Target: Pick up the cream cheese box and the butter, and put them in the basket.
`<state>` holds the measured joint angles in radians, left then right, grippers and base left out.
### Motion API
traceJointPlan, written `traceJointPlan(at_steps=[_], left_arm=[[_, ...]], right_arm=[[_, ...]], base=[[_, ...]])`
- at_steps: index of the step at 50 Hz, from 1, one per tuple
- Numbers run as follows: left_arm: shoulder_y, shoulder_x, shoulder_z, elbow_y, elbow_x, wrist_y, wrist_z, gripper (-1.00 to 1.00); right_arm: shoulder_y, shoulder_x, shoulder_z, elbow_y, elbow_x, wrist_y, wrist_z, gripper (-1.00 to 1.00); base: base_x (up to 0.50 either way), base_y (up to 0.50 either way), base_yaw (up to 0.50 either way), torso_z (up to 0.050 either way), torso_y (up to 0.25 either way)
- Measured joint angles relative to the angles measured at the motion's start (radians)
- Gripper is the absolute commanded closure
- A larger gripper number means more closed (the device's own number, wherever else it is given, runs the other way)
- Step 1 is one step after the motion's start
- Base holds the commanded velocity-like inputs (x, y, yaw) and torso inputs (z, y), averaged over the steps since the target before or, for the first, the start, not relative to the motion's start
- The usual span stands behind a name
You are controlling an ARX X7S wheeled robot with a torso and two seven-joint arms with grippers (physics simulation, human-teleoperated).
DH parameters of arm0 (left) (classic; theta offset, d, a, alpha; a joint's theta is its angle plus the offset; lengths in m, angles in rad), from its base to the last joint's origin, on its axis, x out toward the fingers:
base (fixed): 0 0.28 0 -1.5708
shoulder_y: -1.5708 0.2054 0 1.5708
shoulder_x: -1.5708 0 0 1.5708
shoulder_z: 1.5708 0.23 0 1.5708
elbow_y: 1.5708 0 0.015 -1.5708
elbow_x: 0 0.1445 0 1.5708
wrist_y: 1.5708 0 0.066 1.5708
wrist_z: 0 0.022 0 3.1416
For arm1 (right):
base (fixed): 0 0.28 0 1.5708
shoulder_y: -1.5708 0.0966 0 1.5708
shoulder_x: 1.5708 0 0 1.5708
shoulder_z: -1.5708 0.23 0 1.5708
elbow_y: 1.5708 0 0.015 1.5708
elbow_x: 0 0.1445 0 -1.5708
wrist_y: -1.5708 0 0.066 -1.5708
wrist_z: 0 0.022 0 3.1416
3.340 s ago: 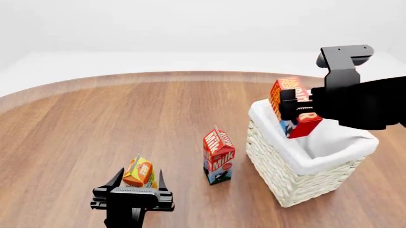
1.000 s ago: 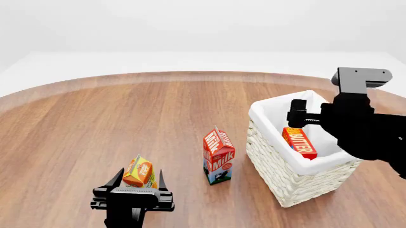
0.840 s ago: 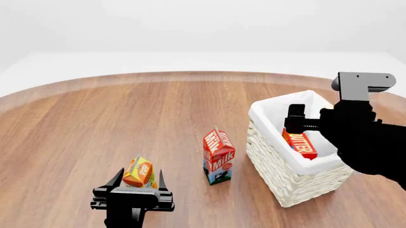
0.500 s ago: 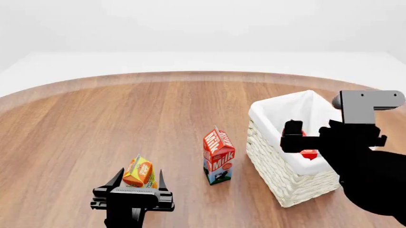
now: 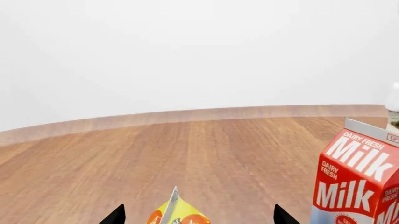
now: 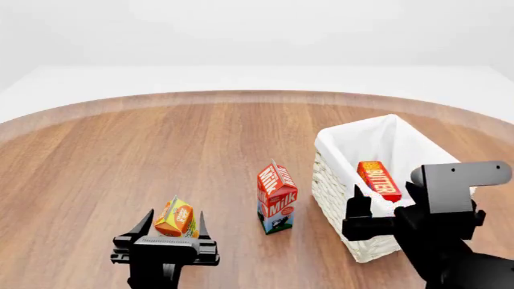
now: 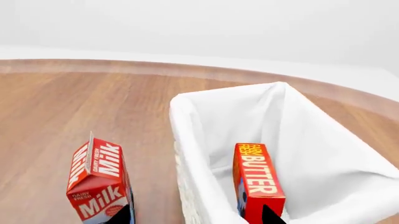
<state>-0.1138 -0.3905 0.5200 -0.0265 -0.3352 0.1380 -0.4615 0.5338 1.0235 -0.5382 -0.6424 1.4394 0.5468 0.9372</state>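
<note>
Butter [image 6: 378, 180] inside basket [image 6: 337, 186], on edge, leaning on liner, long axis running from near wall toward far corner. Milk carton [image 6: 276, 197] upright on desk [image 6: 161, 150] beside basket. Juice carton [image 6: 174, 218] between prongs of left tool [image 6: 165, 226], spread wide. Right tool [image 6: 386, 211] open, empty, at basket's near rim.

The basket [image 6: 341, 198] is open from above; only the butter [image 6: 378, 180] lies inside. The milk carton [image 6: 276, 197] stands close beside its wall. The orange juice carton [image 6: 175, 218] sits between my left fingers [image 6: 144, 224]. The far table [image 6: 161, 138] is free.
</note>
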Motion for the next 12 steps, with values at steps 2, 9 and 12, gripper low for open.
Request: traceJointPlan(at_steps=[2, 9, 12], left_arm=[[0.002, -0.004, 0.000, 0.012, 0.003, -0.003, -0.005, -1.00], [0.012, -0.018, -0.003, 0.063, 0.013, -0.014, -0.025, -1.00], [0.018, -0.025, -0.004, 0.089, 0.019, -0.019, -0.035, -1.00]], right_arm=[[-0.015, 0.002, -0.001, -0.017, -0.007, -0.007, 0.004, -1.00], [-0.055, 0.012, -0.002, -0.066, -0.024, -0.027, 0.020, -1.00], [-0.068, 0.017, -0.001, -0.085, -0.029, -0.033, 0.028, -1.00]], base=[[0.00, 0.00, 0.00, 0.000, 0.000], [0.00, 0.00, 0.00, 0.000, 0.000], [0.00, 0.00, 0.00, 0.000, 0.000]])
